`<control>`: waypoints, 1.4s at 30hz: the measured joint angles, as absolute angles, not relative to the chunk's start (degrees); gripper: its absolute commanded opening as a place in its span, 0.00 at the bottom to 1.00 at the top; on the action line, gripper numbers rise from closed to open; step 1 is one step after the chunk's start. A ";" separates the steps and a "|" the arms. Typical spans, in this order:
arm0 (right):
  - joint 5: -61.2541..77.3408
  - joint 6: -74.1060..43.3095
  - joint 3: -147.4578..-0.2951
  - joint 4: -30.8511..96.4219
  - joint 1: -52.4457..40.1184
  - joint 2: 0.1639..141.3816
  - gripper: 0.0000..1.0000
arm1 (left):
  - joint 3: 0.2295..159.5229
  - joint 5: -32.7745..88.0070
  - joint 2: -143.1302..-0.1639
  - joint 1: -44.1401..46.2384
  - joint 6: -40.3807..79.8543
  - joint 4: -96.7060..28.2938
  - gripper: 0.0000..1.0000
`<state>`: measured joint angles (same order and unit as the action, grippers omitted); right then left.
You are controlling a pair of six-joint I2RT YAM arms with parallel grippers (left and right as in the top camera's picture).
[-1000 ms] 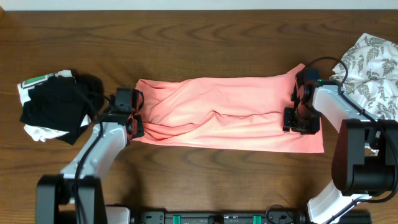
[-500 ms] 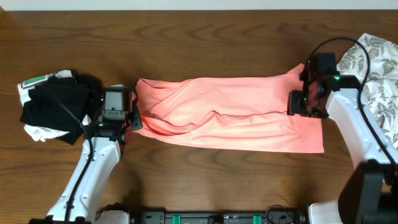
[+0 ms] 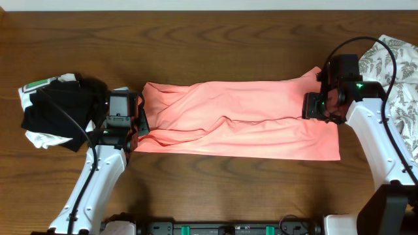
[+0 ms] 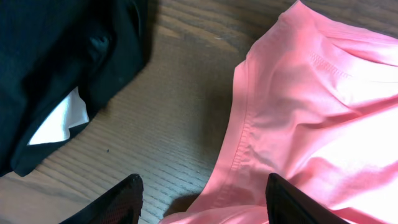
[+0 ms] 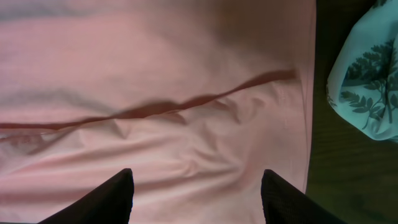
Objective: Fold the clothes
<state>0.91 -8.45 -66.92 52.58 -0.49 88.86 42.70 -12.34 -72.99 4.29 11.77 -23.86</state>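
Note:
A salmon-pink garment (image 3: 238, 121) lies folded in a long band across the table's middle. My left gripper (image 3: 136, 125) is open over its left end; the left wrist view shows the pink hem (image 4: 298, 106) between the open fingers (image 4: 202, 202). My right gripper (image 3: 321, 108) is open above the right end of the garment. The right wrist view shows pink cloth (image 5: 186, 124) with a crease under the spread fingers (image 5: 196, 199). Neither gripper holds anything.
A black and white pile of clothes (image 3: 55, 111) lies at the left, also in the left wrist view (image 4: 56, 74). A white leaf-print garment (image 3: 398, 72) lies at the right edge, also in the right wrist view (image 5: 367, 87). The wooden table (image 3: 215, 32) surrounds them.
Both arms have lifted off the garment's ends and pulled back. The left end of the pink cloth shifted slightly; the cloth lies released.

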 measured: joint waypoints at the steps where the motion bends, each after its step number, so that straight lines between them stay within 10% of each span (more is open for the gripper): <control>1: 0.95 -8.45 -66.92 52.42 -0.49 88.86 0.64 | 42.70 -12.34 -72.99 4.29 11.77 -23.73 0.68; 21: 7.97 -2.74 -73.08 38.37 1.41 90.48 0.78 | 63.51 8.45 -86.08 3.81 2.59 -24.05 0.76; 42: 11.35 -0.64 -110.54 49.69 10.85 128.42 0.84 | 72.49 21.12 -108.29 -3.18 2.50 -23.77 0.77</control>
